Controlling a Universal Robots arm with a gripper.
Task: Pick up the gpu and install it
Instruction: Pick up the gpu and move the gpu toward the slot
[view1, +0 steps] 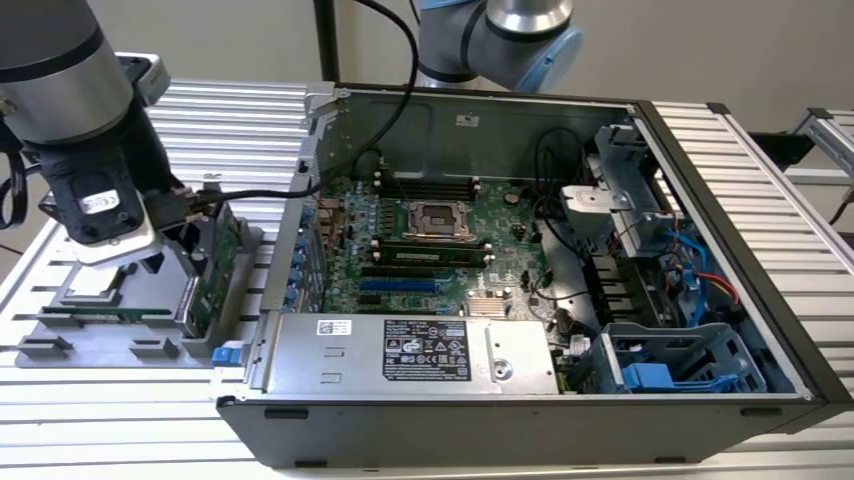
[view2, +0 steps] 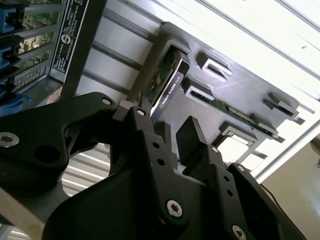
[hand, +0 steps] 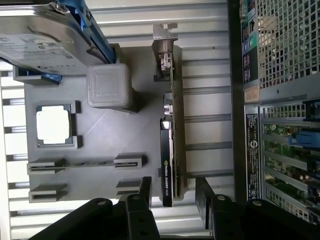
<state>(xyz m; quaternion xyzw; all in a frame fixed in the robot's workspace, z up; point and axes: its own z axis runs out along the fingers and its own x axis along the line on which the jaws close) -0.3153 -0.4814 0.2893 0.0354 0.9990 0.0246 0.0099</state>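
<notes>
The thin green gpu (hand: 168, 150), its black cooler edge-on, stood upright in a matte grey moulded tray (hand: 100, 135). The black gripper (hand: 175, 192) had its jaws spread wide to either side of the card's end.

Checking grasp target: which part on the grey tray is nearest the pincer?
The gpu, the card on edge that the open pincer straddles; hard drive, processor and memory stick lie farther off.
</notes>
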